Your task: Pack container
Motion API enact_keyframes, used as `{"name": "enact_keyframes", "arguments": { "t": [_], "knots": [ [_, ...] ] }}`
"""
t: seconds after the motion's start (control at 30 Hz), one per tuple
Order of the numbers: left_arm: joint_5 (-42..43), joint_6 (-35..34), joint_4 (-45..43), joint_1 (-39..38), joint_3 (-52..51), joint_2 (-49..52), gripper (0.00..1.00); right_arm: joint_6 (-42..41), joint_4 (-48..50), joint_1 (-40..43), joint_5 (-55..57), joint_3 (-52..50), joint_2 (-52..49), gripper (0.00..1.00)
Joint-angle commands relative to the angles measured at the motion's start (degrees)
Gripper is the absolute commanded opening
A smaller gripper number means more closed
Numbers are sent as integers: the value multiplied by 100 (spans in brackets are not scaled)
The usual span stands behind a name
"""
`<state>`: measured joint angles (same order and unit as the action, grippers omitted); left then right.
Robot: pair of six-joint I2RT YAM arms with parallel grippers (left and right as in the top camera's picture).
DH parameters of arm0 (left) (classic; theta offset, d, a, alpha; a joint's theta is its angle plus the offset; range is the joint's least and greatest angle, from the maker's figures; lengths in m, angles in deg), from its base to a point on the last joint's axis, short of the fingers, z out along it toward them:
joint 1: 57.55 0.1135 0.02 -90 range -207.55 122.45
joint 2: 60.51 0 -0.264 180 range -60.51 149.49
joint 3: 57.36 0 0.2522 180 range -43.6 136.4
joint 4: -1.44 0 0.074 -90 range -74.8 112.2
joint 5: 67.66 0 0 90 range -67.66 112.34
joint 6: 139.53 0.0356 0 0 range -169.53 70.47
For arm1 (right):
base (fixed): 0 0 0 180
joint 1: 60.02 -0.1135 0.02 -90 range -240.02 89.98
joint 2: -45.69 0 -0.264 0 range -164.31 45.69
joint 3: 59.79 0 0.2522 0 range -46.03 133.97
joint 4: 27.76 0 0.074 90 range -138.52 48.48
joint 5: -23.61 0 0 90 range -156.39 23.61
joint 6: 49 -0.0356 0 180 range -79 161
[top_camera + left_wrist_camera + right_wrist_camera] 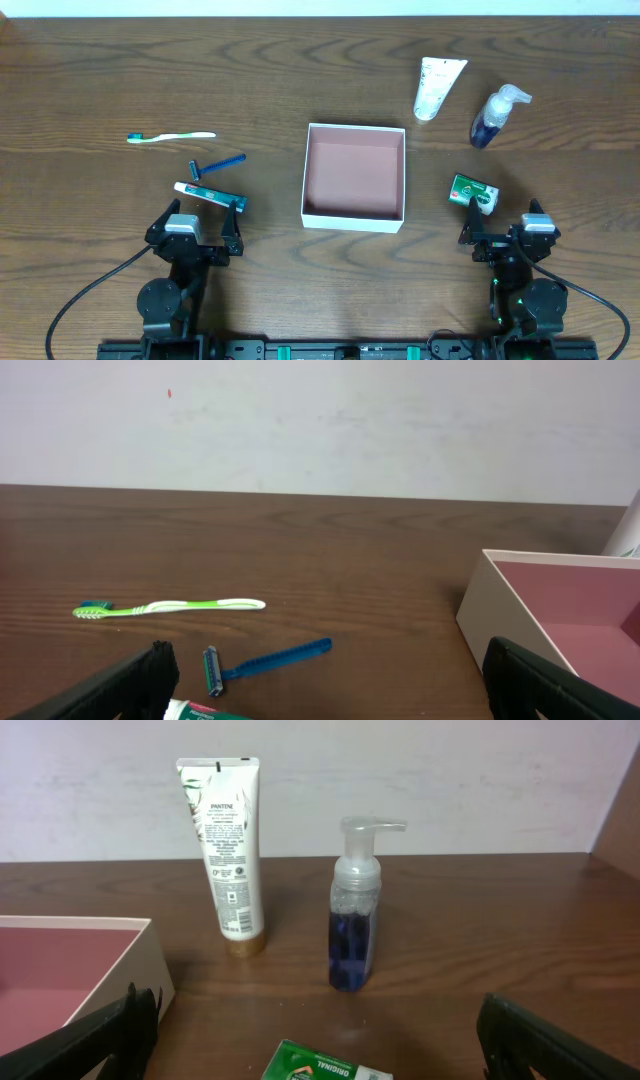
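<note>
Container (pixel 352 220) sat mid surface (pixel 90 70) | left pincer (pixel 199 228) stood apart — toothpaste pack (pixel 208 193) near its tips | right pincer (pixel 505 232) likewise apart — green pack (pixel 473 192) near it.

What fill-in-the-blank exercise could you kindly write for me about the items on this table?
1. Nothing is packed yet, so the container is ____.
2. The liquid inside the pump bottle is ____ in colour.
3. In the overhead view, the toothbrush lies on the ____ side of the container.

Missing words: empty; blue; left.
</note>
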<state>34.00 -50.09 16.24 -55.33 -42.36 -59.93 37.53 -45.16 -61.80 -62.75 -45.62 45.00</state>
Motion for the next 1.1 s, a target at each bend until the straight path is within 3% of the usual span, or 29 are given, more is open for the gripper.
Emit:
{"name": "enact_keyframes", "arguments": {
  "t": [0.0,0.1,0.23,0.33,0.53,0.73,0.87,1.07],
  "knots": [
    [120,76,188,28,-101,-35,98,-35,0,33,44,-9,31,99],
    [120,76,190,28,-101,-35,98,-85,212,31,-9,-9,31,99],
    [120,76,190,28,-101,-35,98,-61,890,31,-1526,-9,28,99],
    [120,76,190,28,-101,-35,98,-9,922,31,-1912,81,-63,99],
    [120,76,188,28,-101,-35,98,407,835,31,-2221,994,-1169,99],
    [120,76,188,28,-101,-35,98,848,181,31,-2929,3348,-3744,99],
    [120,76,190,28,-101,-35,98,850,-1412,31,-3287,5742,-5661,99],
    [120,76,190,28,-101,-35,98,992,-3427,33,-3252,8448,-7650,99]
  ]
}}
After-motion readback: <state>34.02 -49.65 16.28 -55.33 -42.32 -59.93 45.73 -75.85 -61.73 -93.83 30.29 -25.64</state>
